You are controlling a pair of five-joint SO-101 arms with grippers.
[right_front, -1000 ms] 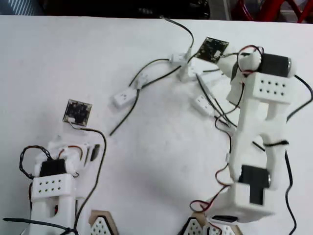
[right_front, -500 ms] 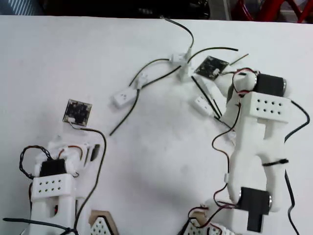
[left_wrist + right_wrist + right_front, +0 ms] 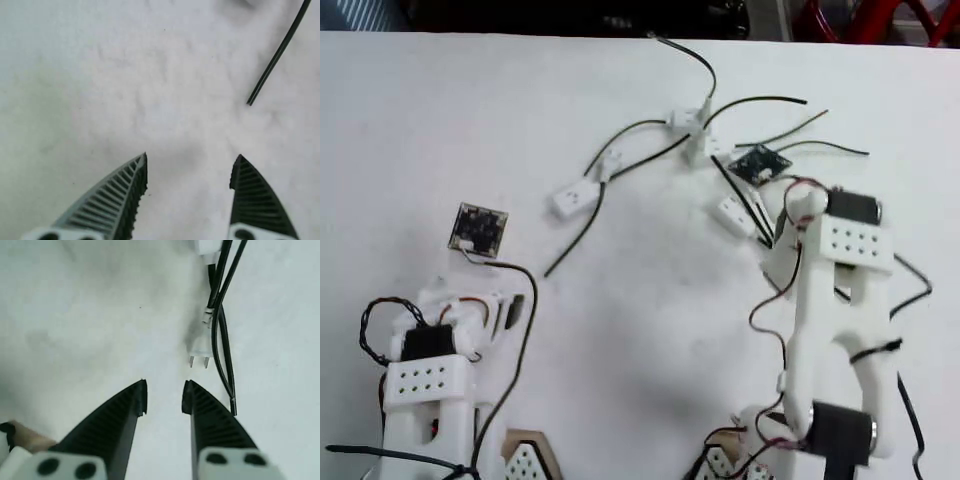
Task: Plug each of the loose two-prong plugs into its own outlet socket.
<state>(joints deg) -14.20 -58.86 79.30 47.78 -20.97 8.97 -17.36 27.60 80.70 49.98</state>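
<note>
I count two white plastic arms, mine included, two small dark square circuit boards, and about five small white plastic plug-and-socket pieces on thin black leads. The cluster near the white desk's far edge is too tangled to split surely.

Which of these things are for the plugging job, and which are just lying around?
For the job: two-prong plug, white connector blocks, black wires, right pincer.
Just lying about: wooden pieces, red frame at the back.
</note>
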